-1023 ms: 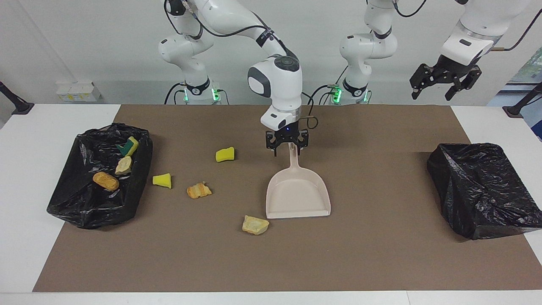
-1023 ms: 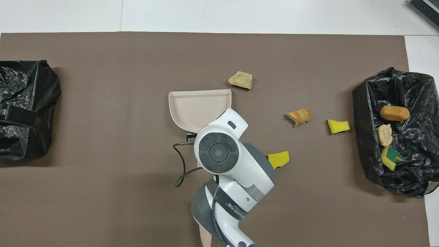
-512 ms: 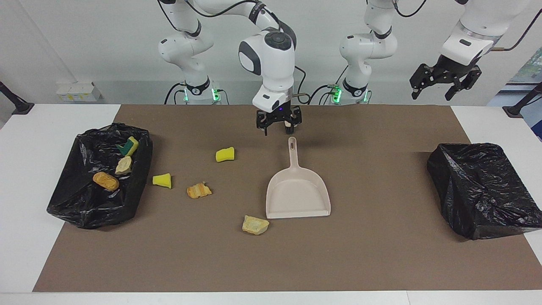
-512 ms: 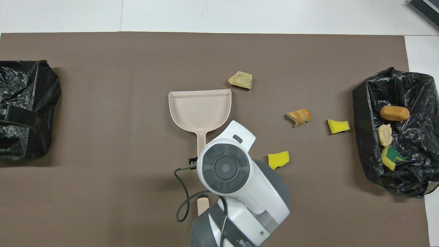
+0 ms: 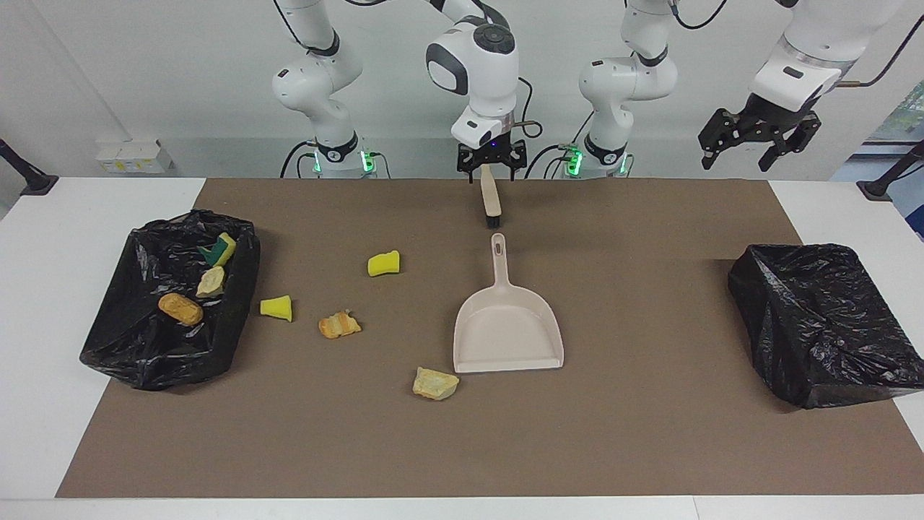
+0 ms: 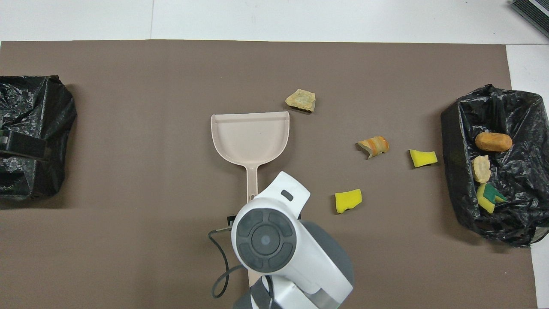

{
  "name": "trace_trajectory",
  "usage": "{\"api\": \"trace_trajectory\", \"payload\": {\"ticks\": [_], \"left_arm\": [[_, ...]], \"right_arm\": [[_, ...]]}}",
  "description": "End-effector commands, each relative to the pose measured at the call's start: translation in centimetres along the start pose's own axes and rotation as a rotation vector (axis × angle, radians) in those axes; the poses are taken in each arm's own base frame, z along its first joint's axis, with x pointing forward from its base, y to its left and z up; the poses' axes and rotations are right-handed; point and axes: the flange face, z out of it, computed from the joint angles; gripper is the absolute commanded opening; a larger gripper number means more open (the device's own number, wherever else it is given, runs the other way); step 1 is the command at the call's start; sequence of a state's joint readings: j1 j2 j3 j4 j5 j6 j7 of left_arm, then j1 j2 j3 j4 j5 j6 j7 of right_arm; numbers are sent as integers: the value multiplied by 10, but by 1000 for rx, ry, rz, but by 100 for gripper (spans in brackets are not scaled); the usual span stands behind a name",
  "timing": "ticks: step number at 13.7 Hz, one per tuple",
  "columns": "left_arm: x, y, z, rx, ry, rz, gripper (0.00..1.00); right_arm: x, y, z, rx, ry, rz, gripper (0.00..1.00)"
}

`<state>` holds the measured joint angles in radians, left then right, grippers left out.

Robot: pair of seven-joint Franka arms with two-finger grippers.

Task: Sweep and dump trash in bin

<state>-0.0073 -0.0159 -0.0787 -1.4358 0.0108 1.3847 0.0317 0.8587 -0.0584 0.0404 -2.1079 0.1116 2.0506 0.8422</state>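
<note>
Loose trash lies on the brown mat: two yellow sponge chunks, a golden-brown pastry bit and a tan bread chunk. More pieces lie in the black-lined bin at the right arm's end. The beige dustpan lies flat at mid-mat. The beige brush lies nearer to the robots than the dustpan's handle. My right gripper is open, its fingers high over the brush's handle end. My left gripper is open and waits high over the left arm's end.
A second black bag sits at the left arm's end of the mat. In the overhead view the right arm's hand covers the brush and its own gripper. White table borders the mat.
My right gripper left the dustpan's handle and moved up and toward the robots, to over the brush's handle. The dustpan stayed flat. The trash and the left arm have not moved.
</note>
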Motion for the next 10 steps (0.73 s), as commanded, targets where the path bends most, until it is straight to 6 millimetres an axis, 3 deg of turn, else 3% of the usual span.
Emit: {"api": "trace_trajectory", "payload": {"ticks": [1,3,4,7,10], "left_arm": [[-7,-1,-1,4,-5,4,100],[-8,-1,-1,5,-5,4,100],[-8,-1,-1,5,-5,4,100],[-7,0,0,5,-5,6,100],[0,14,21,5,3,19,100]], "right_arm": [[-40,15,4,32,-17,16,100],[-60,12,11,23,-23,24,100],[-77,3,24,22,-21,24,100],[-101,-1,61,6,-24,18,100],[-135,-6,103,-25,-32,-3,100]]}}
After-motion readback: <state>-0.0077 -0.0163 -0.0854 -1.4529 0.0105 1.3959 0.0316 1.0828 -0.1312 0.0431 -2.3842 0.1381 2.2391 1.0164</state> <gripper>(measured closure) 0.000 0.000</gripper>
